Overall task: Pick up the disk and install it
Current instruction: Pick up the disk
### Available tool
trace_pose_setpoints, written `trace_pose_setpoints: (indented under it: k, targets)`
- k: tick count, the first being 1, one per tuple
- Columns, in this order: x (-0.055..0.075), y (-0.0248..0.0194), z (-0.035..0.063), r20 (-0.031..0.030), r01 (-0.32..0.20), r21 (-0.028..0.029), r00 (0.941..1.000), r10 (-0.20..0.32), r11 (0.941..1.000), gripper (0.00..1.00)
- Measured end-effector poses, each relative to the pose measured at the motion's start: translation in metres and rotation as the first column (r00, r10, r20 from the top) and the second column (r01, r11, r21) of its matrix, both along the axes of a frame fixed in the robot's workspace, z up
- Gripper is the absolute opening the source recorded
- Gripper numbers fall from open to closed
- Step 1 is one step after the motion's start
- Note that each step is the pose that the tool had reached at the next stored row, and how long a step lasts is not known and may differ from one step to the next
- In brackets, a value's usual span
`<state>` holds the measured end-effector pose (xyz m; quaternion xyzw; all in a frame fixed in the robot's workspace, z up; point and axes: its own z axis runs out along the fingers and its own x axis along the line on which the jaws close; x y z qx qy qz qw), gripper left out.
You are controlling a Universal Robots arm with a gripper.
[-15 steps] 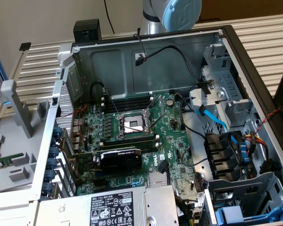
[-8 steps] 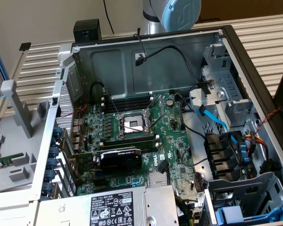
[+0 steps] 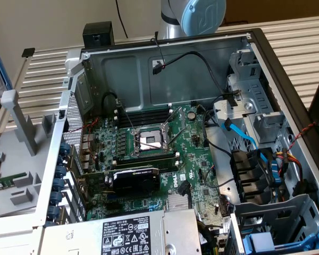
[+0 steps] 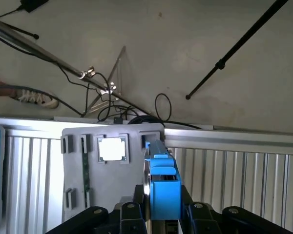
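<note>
Wrist view, closest in: gripper (image 4: 163, 217) clamped on the disk (image 4: 164, 190), black fingers (image 4: 131, 214) pressing it from both sides. Disk held on edge, so its bright blue frame faces the camera with a thin silver metal rim along one side; label not readable from this angle. Disk is up in the air, carried clear of any surface. Just beyond it, a grey fixture plate (image 4: 112, 170) with moulded pockets, one pocket holding a pale square chip (image 4: 111, 148). The plate sits on a white slatted table (image 4: 234, 180). Past the table edge, bare floor with a tangle of black cables (image 4: 110, 107), a black stand pole (image 4: 234, 48) lying diagonally, and a person's shoe (image 4: 34, 98) at the margin. Exterior view, nearest the camera: silver power supply (image 3: 149, 236) with a black-and-white warning label, and at the exterior view's right a blue tray (image 3: 276, 245) in the lower corner of the open computer case (image 3: 149, 69). Farther in, green motherboard (image 3: 194, 154) with a black graphics card (image 3: 135, 178) and an uncovered CPU socket (image 3: 149, 139). At the exterior view's right, a metal drive cage (image 3: 258, 106) with a blue cable (image 3: 242, 139) running across it. Farthest back, behind the case's rear wall, robot arm (image 3: 194, 16) with a blue-capped joint.
</note>
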<state>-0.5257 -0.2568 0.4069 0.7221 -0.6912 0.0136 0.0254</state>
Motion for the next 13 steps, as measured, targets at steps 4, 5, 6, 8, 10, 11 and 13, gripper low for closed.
trace_pose_setpoints:
  k: [4, 5, 6, 8, 10, 11, 13]
  targets:
    - [0.001, 0.0033, 0.0072, 0.0031, 0.0, -0.0008, 1.0, 0.0, 1.0, 0.37]
    - [0.001, 0.0042, 0.0084, 0.0037, 0.0, -0.0008, 1.0, 0.0, 1.0, 0.37]
    - [0.001, 0.0055, 0.0099, 0.0044, 0.0, -0.0009, 1.0, 0.0, 1.0, 0.37]
    - [0.002, 0.0083, 0.0127, 0.0056, 0.0, -0.0011, 1.0, 0.0, 1.0, 0.37]
    - [0.003, 0.0112, 0.0169, 0.007, 0.0, -0.0011, 1.0, 0.0, 1.0, 0.37]
    - [0.004, 0.0125, 0.019, 0.0078, 0.0, -0.0011, 1.0, 0.0, 1.0, 0.37]
    - [0.005, 0.0154, 0.0227, 0.0093, 0.0, -0.0011, 1.0, 0.0, 1.0, 0.37]
